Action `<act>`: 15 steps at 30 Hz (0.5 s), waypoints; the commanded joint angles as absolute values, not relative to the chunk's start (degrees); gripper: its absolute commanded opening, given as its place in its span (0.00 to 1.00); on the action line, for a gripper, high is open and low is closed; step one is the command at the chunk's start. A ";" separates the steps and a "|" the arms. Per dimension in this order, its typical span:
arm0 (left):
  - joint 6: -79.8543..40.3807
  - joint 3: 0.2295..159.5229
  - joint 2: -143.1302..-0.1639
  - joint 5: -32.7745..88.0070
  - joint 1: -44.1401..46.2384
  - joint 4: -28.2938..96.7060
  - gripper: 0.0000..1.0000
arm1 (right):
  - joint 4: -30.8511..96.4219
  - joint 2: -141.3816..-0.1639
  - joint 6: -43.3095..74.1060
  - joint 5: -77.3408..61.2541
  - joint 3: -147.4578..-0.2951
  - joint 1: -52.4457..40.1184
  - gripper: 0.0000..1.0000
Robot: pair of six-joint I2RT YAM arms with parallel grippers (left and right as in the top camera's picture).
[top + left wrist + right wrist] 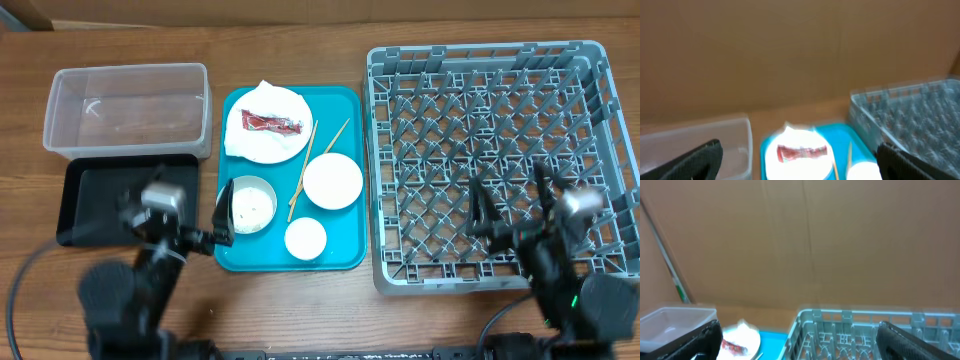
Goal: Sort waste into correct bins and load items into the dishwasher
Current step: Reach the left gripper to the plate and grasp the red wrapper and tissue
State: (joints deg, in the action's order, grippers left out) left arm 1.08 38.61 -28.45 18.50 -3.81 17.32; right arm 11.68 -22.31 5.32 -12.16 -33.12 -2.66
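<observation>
On the teal tray [345, 105] a white plate [250, 145] carries a red wrapper [272, 124] and a crumpled napkin [262, 92]. Chopsticks [303, 172] lie beside a white bowl [332, 180]. Nearer me are a small cup [305, 238] and a greyish bowl [252, 203] with rice in it. The clear tub [125, 105] and black tray [100, 195] sit to the left, the grey dish rack [490, 140] to the right. My left gripper [177, 212] hangs open over the black tray's near right corner. My right gripper [520, 212] is open above the rack's front. Neither holds anything.
A brown cardboard wall [790, 55] backs the table. In the left wrist view the plate [790, 169], wrapper [801, 152] and tub [700, 137] lie ahead between the fingers [695, 162]. The right wrist view faces the rack's rim [855, 314].
</observation>
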 commanded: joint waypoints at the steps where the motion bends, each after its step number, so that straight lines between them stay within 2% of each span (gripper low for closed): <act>1: 3.03 54.48 -43.70 23.40 -3.62 23.16 1.00 | 17.93 -34.09 3.64 -12.71 -46.17 -2.50 1.00; 8: 16.05 94.43 -77.34 23.92 3.25 50.72 1.00 | 37.98 -57.36 1.28 -14.11 -71.96 -2.50 1.00; 11: 25.12 113.14 -93.58 23.83 6.48 64.14 1.00 | 39.66 -64.25 3.62 -15.03 -76.14 -2.50 1.00; 15: 30.09 123.00 -106.83 23.73 7.70 68.86 1.00 | 40.95 -69.63 4.91 -18.24 -76.14 -2.50 1.00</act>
